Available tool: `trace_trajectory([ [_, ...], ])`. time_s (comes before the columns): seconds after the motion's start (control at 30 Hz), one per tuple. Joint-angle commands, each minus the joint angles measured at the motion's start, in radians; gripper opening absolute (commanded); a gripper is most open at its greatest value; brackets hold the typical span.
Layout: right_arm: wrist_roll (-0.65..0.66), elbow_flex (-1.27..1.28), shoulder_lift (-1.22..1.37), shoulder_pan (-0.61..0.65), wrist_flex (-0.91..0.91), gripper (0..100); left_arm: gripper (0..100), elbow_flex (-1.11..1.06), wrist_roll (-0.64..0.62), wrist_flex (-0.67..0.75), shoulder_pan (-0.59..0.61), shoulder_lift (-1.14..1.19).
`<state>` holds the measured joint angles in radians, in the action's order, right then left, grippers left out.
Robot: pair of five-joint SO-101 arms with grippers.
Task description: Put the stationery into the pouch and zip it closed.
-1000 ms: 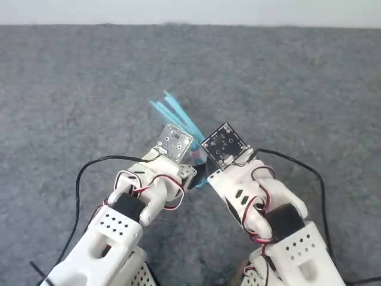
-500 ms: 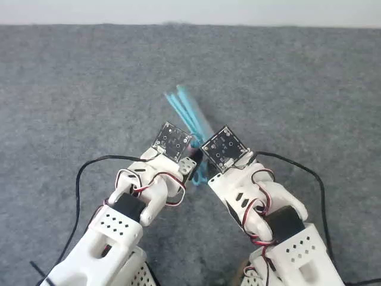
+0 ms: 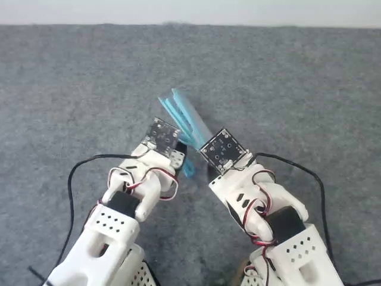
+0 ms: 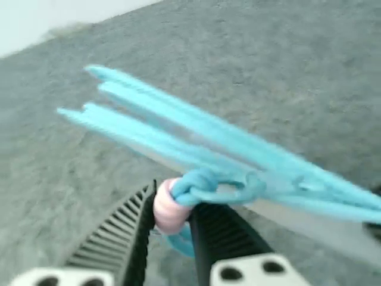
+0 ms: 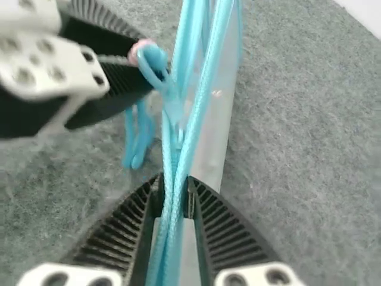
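Bright, even light with only faint, soft shadows.

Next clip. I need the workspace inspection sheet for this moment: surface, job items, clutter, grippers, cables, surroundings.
Surface: grey textured mat.
Job's things: clear pouch with blue edging, held between both grippers; pink zip pull on a blue cord loop.
Clutter: nothing seen.
Grippers: left gripper shut on the zip pull; right gripper shut on the pouch's blue edge.
Cables: black cable loops beside the left arm; second cable arcs beside the right arm.
Surroundings: pale wall beyond the mat.
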<state>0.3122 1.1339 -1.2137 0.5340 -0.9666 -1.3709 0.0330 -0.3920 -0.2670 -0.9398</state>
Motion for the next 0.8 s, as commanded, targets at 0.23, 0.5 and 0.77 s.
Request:
trace_trajectory([
  [0.23, 0.072, 0.054, 0.018, -0.154, -0.059, 0.6, 1, 0.058, 0.011, 0.009, 0.089, -0.005],
  [0.5, 0.169, 0.104, 0.018, -0.275, -0.059, 0.6, 1, 0.088, 0.005, 0.009, 0.199, -0.003],
  [0.77, 0.267, 0.031, 0.012, -0.352, -0.154, 0.6, 1, 0.091, 0.005, 0.014, 0.207, -0.005],
])
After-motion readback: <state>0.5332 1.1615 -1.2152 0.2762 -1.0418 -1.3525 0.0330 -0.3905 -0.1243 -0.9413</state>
